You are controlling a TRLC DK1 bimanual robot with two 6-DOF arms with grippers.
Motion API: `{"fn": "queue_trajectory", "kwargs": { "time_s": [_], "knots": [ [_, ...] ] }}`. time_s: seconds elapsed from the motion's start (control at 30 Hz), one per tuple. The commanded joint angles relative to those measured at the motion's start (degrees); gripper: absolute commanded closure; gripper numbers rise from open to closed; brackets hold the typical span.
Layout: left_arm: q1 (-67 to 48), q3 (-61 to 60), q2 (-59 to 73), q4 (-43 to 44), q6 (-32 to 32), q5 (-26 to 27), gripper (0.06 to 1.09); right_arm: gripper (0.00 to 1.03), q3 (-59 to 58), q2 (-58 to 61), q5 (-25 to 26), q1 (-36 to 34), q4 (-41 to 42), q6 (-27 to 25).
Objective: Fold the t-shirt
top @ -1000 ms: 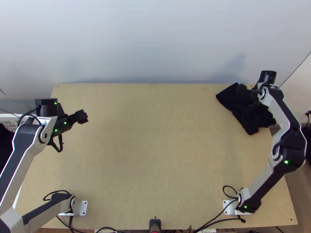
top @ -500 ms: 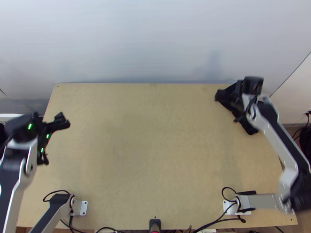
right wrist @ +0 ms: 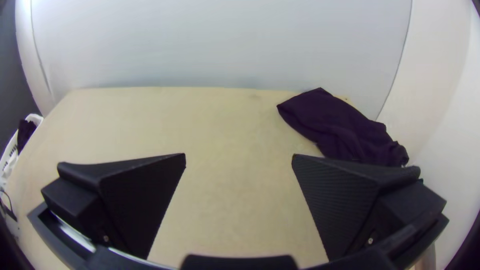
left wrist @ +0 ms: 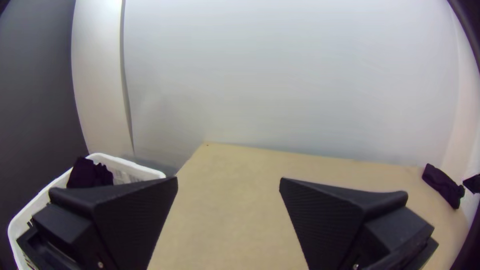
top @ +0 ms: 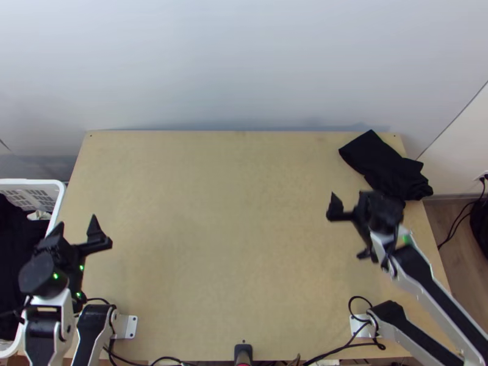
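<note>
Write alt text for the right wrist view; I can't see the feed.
The right gripper is open and empty over the light wooden table. Beyond it, the dark T-shirt lies bunched near a far corner. Across the table, part of a white basket holding dark cloth shows.

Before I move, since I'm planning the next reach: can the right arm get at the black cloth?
Probably yes: the right gripper is open, empty and nearby, and nothing appears to block the cloth.

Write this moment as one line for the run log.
left gripper: open, empty; right gripper: open, empty; black cloth: rumpled, unheld, at far right corner of table
</note>
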Motion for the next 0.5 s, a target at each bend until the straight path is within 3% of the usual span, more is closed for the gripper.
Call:
{"fn": "queue_trajectory", "kwargs": {
  "time_s": [0.0,0.2,0.33,0.47],
  "knots": [
    [0.2,-9.4,-10.8,0.4,0.4,-1.0,0.10,0.04,-16.5,-15.5,2.7,2.2,4.3,-5.0],
    [0.9,-13.0,-12.6,-0.8,-3.9,-1.2,0.10,0.04,-25.7,-30.6,2.9,3.9,5.4,-9.5],
    [0.7,-15.1,-12.2,0.6,-5.4,-1.1,0.10,0.04,-29.3,-50.1,3.0,7.9,0.4,-12.4],
    [0.6,-15.0,-12.7,0.1,-5.4,-1.2,0.10,0.04,-29.4,-51.2,2.9,8.1,0.5,-11.6]
  ]
}}
